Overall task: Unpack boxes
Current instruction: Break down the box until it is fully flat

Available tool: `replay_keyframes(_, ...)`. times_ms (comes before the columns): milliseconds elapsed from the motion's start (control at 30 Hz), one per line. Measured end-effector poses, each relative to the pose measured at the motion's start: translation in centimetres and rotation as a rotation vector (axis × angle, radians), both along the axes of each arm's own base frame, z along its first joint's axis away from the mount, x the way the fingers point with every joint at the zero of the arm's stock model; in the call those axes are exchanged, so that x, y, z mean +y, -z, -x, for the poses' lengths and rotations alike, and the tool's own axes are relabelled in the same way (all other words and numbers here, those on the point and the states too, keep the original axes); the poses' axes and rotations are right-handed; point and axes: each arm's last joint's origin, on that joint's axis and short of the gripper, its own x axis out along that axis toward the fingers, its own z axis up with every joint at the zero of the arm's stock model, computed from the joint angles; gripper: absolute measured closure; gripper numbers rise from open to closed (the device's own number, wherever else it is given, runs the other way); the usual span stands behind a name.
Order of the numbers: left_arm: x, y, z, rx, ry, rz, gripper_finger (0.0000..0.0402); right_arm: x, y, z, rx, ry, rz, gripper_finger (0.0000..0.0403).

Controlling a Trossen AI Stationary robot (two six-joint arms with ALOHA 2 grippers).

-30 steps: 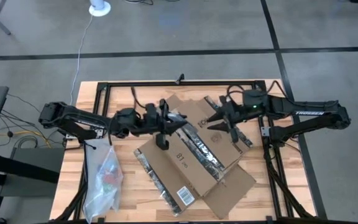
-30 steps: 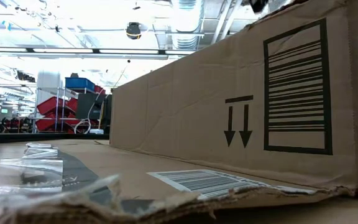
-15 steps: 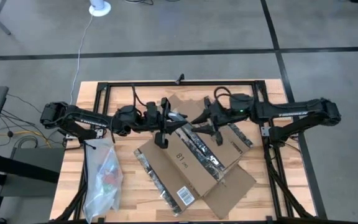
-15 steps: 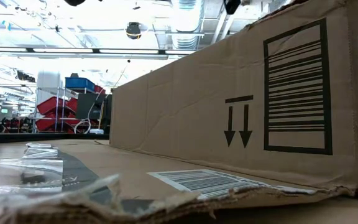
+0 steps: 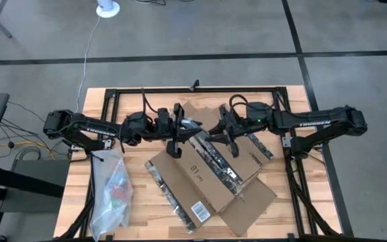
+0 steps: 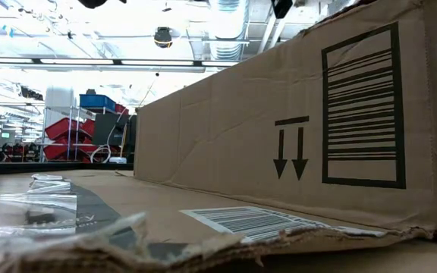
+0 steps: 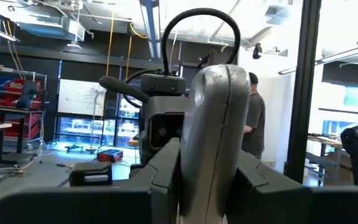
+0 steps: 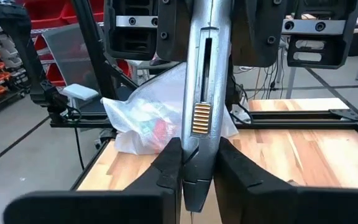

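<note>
A brown cardboard box (image 5: 203,176), flaps taped shut, lies at the middle of the wooden table (image 5: 140,202). Both arms meet above the box's far edge. The left gripper (image 5: 178,131) and the right gripper (image 5: 222,134) each have their fingers closed on the same grey box cutter (image 8: 204,106), which points down at the box. A clear plastic bag (image 5: 111,191) lies left of the box. A person (image 7: 253,121) stands in the room beyond.
</note>
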Motion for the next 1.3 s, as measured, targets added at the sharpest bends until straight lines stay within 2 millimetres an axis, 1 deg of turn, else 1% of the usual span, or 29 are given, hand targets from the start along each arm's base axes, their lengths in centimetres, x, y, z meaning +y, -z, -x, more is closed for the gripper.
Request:
replay_keyframes(67, 0.0, 0.1, 0.0, 0.009, 0.013, 0.004, 0.0315, -0.1, 0.1, 0.0, 0.007, 0.002, 0.01, 0.036)
replay_keyframes(200, -0.1, 0.4, -0.2, 0.051, 0.018, 0.043, 0.0244, -0.6, 0.4, 0.4, 0.052, 0.027, 0.084, 0.036)
replay_keyframes(267, 0.0, 0.8, -0.3, 0.092, 0.011, 0.068, 0.022, -0.9, 0.7, 0.6, 0.088, 0.057, 0.123, 0.036)
replay_keyframes(333, 0.3, 1.3, -0.3, 0.16, 0.004, 0.084, 0.0207, -1.2, 1.0, 1.1, 0.14, 0.062, 0.162, 0.036)
replay_keyframes(400, 0.8, 1.8, -0.2, 0.258, -0.013, 0.099, 0.0201, -1.4, 1.3, 1.4, 0.183, 0.064, 0.204, 0.036)
replay_keyframes(467, 1.6, 2.4, 0.2, 0.392, -0.04, 0.133, 0.02, -1.6, 1.8, 1.9, 0.246, 0.067, 0.239, 0.036)
replay_keyframes(567, 3.0, 2.7, 0.9, 0.602, -0.091, 0.207, 0.0198, -1.7, 2.6, 2.6, 0.359, 0.074, 0.303, 0.036)
replay_keyframes(700, 4.1, 1.2, 1.5, 0.805, -0.09, 0.243, 0.0197, -1.6, 3.7, 3.3, 0.486, 0.068, 0.406, 0.036)
replay_keyframes(767, 4.5, 0.2, 1.4, 0.869, -0.075, 0.258, 0.0197, -1.5, 3.8, 3.5, 0.506, 0.051, 0.455, 0.036)
replay_keyframes(833, 4.9, -0.3, 0.9, 0.942, -0.039, 0.283, 0.0197, -1.3, 3.9, 3.5, 0.514, 0.047, 0.504, 0.036)
replay_keyframes(900, 5.2, -1.0, 0.1, 0.977, 0.03, 0.322, 0.0197, -1.1, 4.1, 3.5, 0.537, 0.048, 0.556, 0.036)
replay_keyframes(967, 5.5, -1.2, -0.8, 1.019, 0.097, 0.375, 0.0197, -0.8, 4.2, 3.5, 0.547, 0.045, 0.606, 0.036)
replay_keyframes(1133, 7.2, 0.1, -3.5, 1.082, 0.213, 0.448, 0.0196, -0.1, 4.6, 3.2, 0.56, 0.012, 0.667, 0.036)
replay_keyframes(1233, 8.0, 0.6, -4.7, 1.096, 0.291, 0.485, 0.0196, 0.2, 4.7, 3.2, 0.563, -0.002, 0.68, 0.036)
replay_keyframes(1300, 8.3, 1.5, -5.4, 1.12, 0.337, 0.523, 0.0196, 0.4, 4.6, 3.2, 0.555, -0.003, 0.703, 0.036)
